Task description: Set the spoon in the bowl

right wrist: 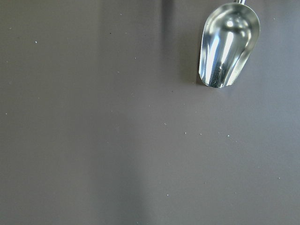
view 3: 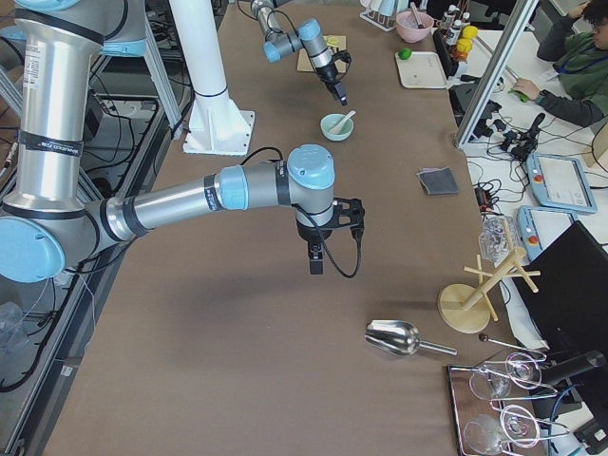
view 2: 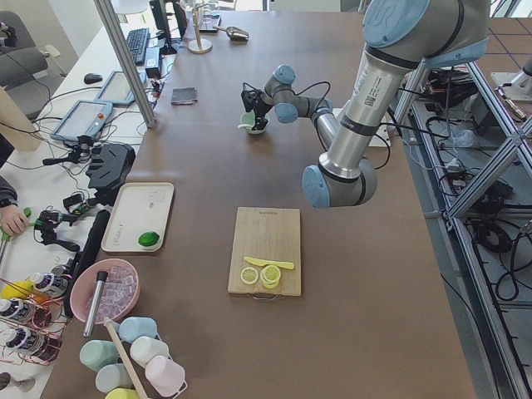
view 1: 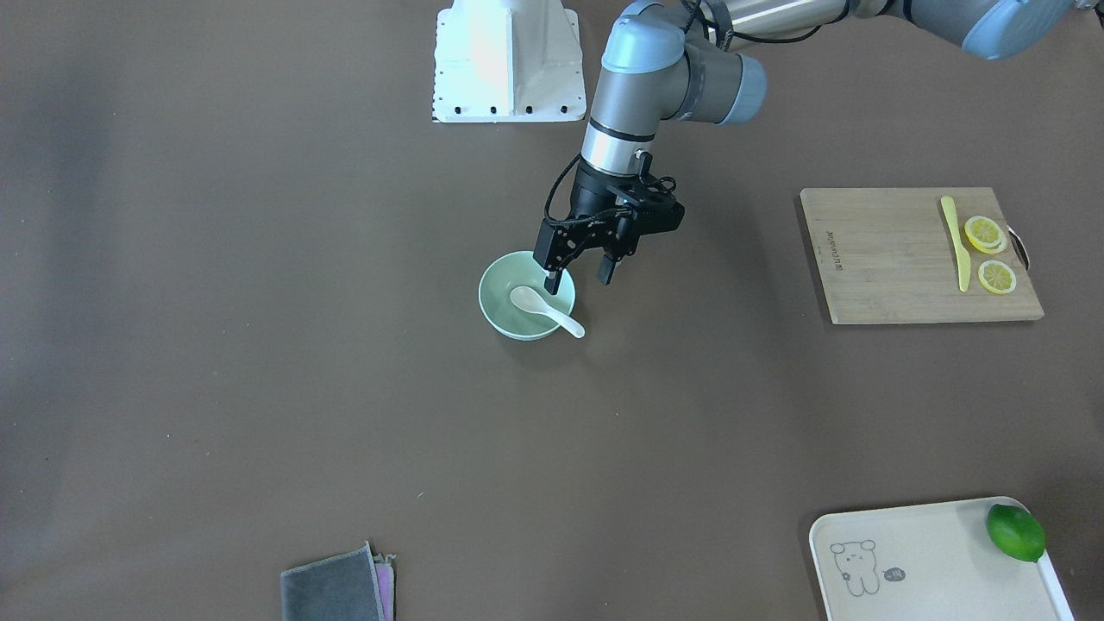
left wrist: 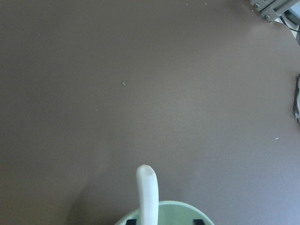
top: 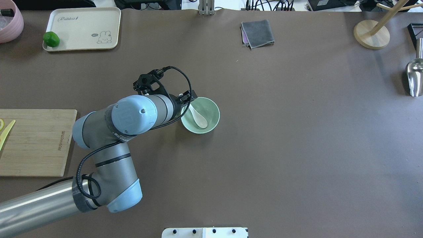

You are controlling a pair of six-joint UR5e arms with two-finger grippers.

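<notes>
The white spoon point(view 1: 539, 309) lies in the pale green bowl point(view 1: 517, 332) near the table's middle, scoop inside and handle over the rim. My left gripper point(view 1: 580, 278) is open above the spoon, one finger over the bowl and one outside it. In the overhead view the spoon point(top: 198, 117) rests in the bowl point(top: 212, 112) beside the left gripper point(top: 187, 98). In the left wrist view the handle point(left wrist: 147, 192) sticks up from the bowl's rim point(left wrist: 173, 208). My right gripper point(view 3: 316, 258) hovers over bare table far from the bowl; I cannot tell its state.
A cutting board point(view 1: 897, 259) holds a yellow knife point(view 1: 953, 241) and lemon slices point(view 1: 987, 250). A tray point(view 1: 931, 561) carries a lime point(view 1: 1015, 532). A grey cloth point(view 1: 332, 591), a metal scoop point(top: 414, 76) and a wooden stand point(top: 371, 33) lie near the table's edges.
</notes>
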